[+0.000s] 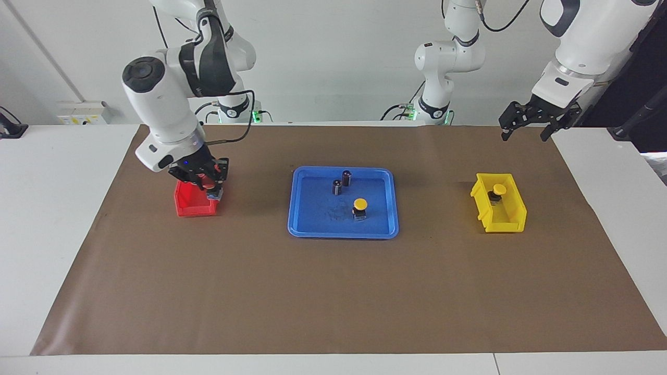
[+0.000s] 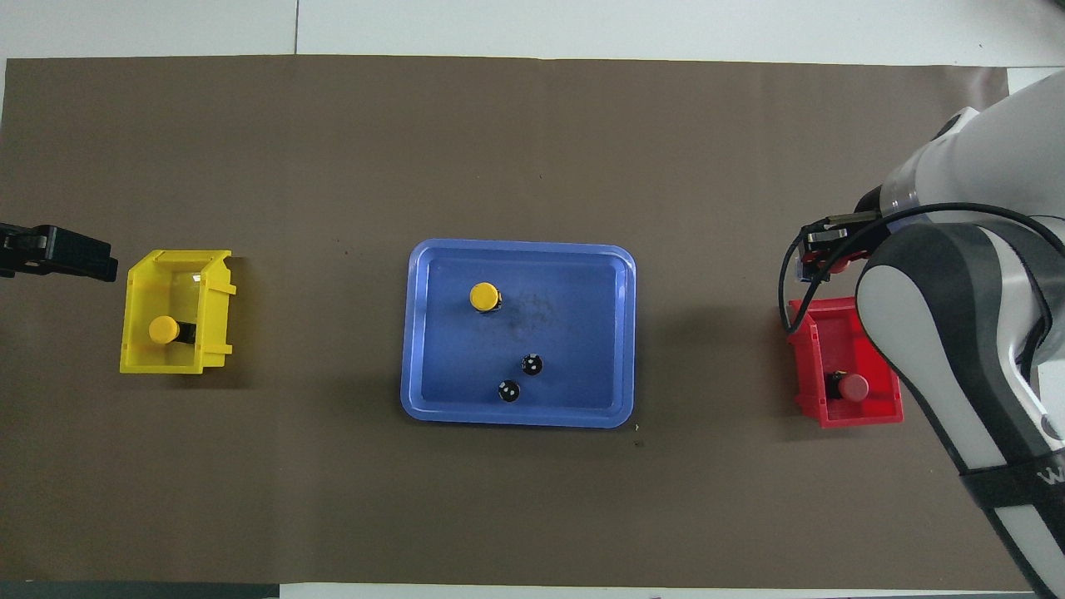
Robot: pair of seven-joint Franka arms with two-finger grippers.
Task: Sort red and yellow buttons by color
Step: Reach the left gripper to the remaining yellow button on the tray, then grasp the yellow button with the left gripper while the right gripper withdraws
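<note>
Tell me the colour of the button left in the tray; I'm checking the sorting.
Yellow button, clearest in the overhead view.

— How many buttons?
— Four. Two red: one in the right gripper, one in the red bin. Two yellow: one at tray centre, one in the yellow bin.
— Bins and trays?
— Two bins, red and yellow; one blue tray.
— Dark cylinders?
— Two.
</note>
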